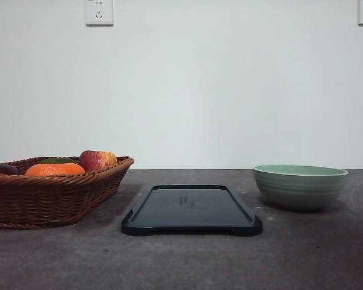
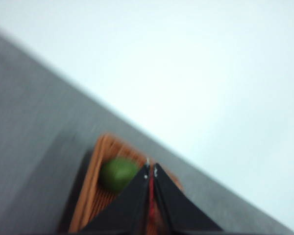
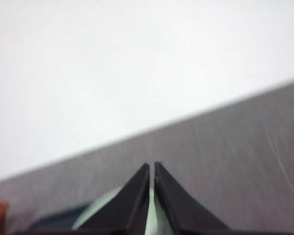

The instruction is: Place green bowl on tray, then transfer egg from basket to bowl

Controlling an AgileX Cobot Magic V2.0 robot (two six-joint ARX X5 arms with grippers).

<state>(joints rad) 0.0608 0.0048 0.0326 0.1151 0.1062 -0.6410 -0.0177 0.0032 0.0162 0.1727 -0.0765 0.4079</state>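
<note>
Grey table (image 1: 187, 260): tray (image 1: 192, 209) between basket (image 1: 48, 193) and green bowl (image 1: 300, 186); both jaws closed

Both grippers look alike: the left gripper (image 2: 151, 170) and the right gripper (image 3: 152, 166) each have two smooth black fingers tapering to thin points. A red strip shows between the left pair.

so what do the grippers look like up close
Both look alike: two flat black fingers tapering to narrow tips, forming a dark wedge. The left gripper has a thin strip of red showing in the slit between its fingers and small pale specks at the tips. The right gripper is plain black; its fingers show no markings.
</note>
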